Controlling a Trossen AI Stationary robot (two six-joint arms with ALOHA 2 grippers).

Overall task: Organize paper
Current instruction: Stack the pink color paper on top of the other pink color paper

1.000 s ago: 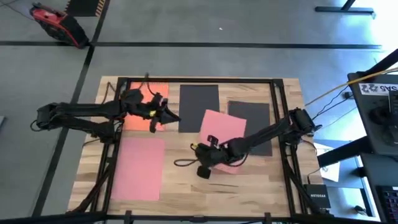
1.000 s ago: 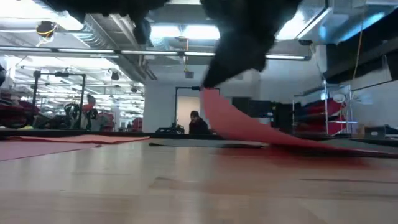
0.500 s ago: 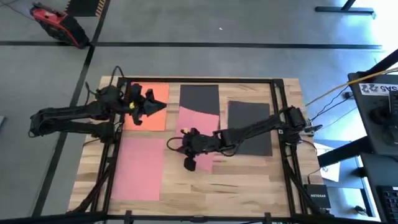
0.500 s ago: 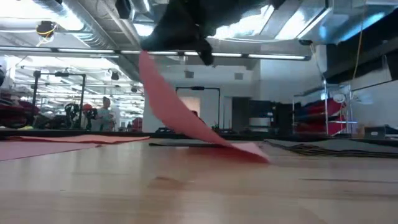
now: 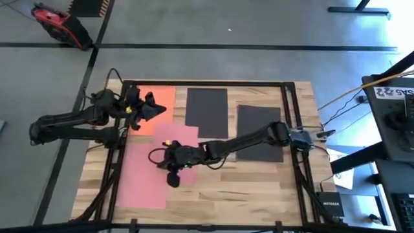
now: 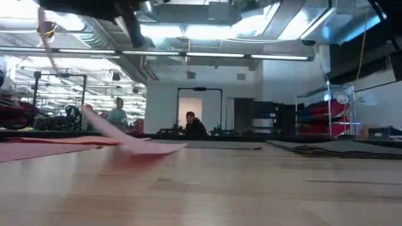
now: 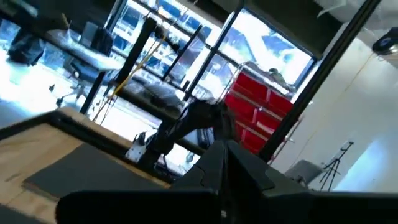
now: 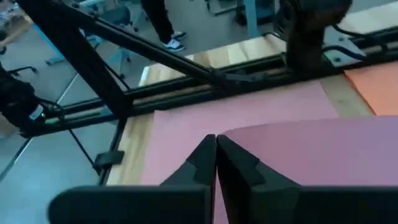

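From the high view I see my right gripper (image 5: 169,157) pinching 1 pink sheet (image 5: 181,136) just beside the orange sheet (image 5: 155,110), over which my left gripper (image 5: 147,107) hovers. In the right wrist view the fingers (image 8: 205,158) are closed on that sheet's edge; the left wrist view shows its fingers pressed together, empty.

high: overhead, straight down | low: tabletop level | shared: table (image 5: 259,188)

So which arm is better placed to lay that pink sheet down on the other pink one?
Right. Its claw is shut on the carried pink sheet, already partly over the flat pink sheet. The left claw hovers over the orange sheet.
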